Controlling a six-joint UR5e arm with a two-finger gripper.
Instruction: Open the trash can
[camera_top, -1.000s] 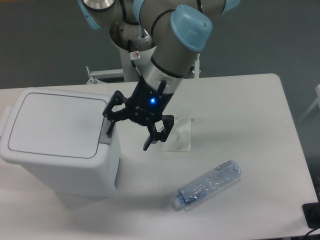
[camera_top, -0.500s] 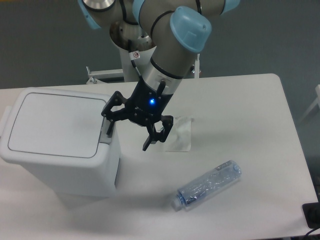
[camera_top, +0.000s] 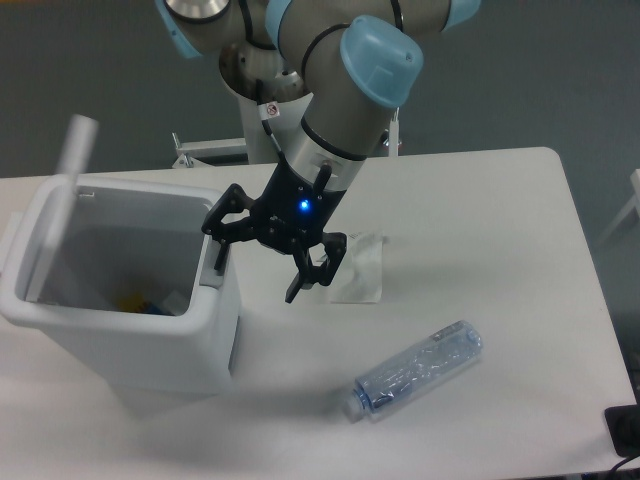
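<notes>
At the counter's left edge the trash can (camera_top: 130, 330) stands with its lid (camera_top: 62, 205) up. The gripper (camera_top: 262, 262), fingers spread, one at the latch tab (camera_top: 216, 262). Opening looks done; next, lift clear.

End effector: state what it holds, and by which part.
Nothing is held. The end effector is open, one finger at the grey latch tab of the large white rectangular plastic trash can.
</notes>
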